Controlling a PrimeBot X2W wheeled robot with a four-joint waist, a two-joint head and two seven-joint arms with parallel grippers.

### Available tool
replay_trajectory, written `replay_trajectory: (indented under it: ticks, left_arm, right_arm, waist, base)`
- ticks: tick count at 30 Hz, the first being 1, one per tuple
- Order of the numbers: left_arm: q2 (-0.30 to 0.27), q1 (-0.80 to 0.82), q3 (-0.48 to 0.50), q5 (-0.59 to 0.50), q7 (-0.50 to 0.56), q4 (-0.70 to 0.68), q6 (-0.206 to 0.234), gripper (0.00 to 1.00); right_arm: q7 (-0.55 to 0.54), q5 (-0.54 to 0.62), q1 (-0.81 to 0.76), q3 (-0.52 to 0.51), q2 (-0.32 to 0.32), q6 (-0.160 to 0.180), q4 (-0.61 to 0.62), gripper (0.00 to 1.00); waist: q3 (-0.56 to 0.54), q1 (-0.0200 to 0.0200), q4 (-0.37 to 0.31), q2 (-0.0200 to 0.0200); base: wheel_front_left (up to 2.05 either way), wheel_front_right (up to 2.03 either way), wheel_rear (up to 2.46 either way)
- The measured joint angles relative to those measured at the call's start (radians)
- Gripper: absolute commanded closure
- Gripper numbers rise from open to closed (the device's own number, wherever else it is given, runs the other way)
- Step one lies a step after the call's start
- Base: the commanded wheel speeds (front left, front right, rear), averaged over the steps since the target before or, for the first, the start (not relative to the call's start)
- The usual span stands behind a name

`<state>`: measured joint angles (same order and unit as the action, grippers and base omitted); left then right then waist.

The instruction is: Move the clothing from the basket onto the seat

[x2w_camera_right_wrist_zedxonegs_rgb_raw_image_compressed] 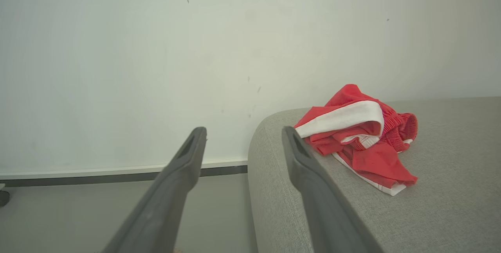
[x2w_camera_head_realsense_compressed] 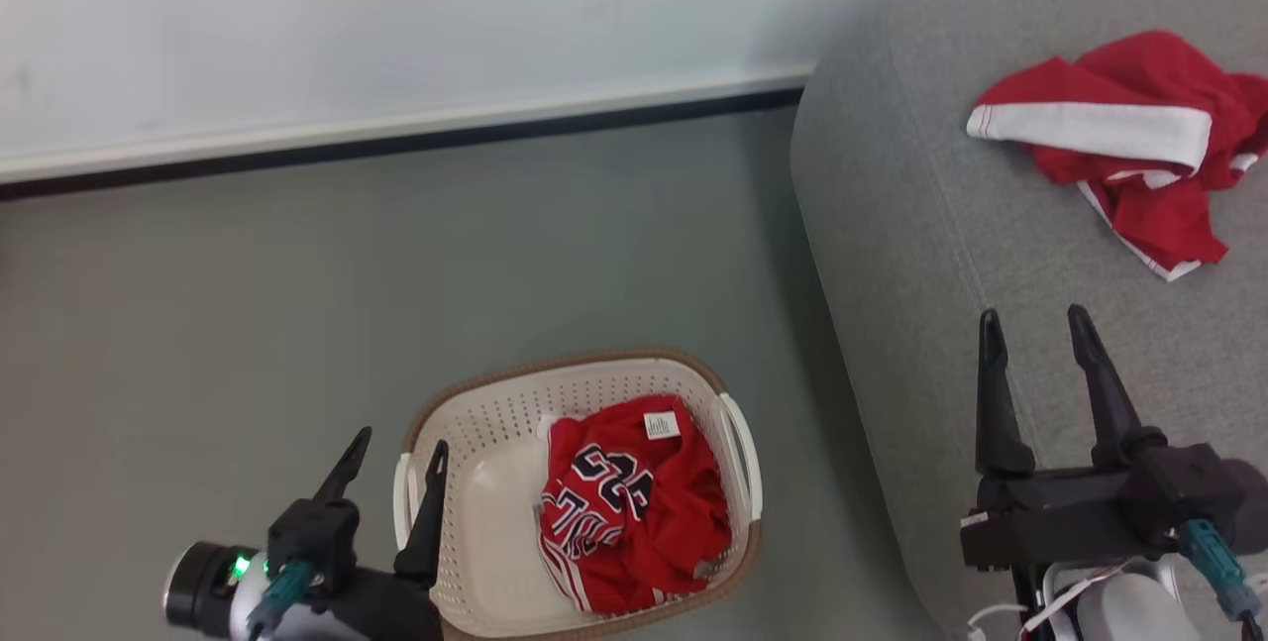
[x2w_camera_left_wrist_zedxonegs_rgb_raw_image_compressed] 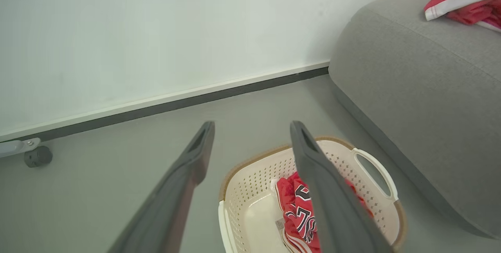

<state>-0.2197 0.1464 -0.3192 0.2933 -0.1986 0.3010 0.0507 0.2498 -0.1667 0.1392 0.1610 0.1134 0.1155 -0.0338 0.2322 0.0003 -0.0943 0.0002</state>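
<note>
We log the basket (x2w_camera_head_realsense_compressed: 466, 512) just right of the left gripper (x2w_camera_head_realsense_compressed: 401, 440), its rim at the right finger; inside it the red jersey (x2w_camera_head_realsense_compressed: 634, 512) lies crumpled, on the side away from those fingers; left fingers spread wide, holding nothing; right gripper (x2w_camera_head_realsense_compressed: 1032, 314) likewise wide and empty above the seat (x2w_camera_head_realsense_compressed: 921, 255); we see the red piece with the white band (x2w_camera_head_realsense_compressed: 1119, 146) on the seat, well beyond its fingertips.

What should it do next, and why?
Probably lower the left jaws into the basket onto the jersey: they stand open and empty by its rim, the jersey lies inside, and the other red garment is already on the seat.
</note>
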Motion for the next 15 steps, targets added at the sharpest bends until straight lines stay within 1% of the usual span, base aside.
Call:
replay_trajectory:
  ticks: [9, 15]
  left_arm:
    - [0.003, 0.124, -0.089, -0.072, 0.058, 0.128, -0.049, 0.00]
    - [0.012, 0.204, -0.121, -0.110, 0.101, 0.217, -0.060, 0.00]
  right_arm:
    - [0.007, 0.026, 0.079, -0.004, -0.004, 0.000, 0.035, 0.00]
    - [0.007, 0.027, 0.112, -0.011, -0.011, 0.000, 0.068, 0.00]
  waist:
    - [0.128, 0.0000, -0.041, 0.0000]
    - [0.215, -0.0001, -0.075, 0.0000]
  base:
    - [0.00, 0.00, 0.00]
    - [0.00, 0.00, 0.00]
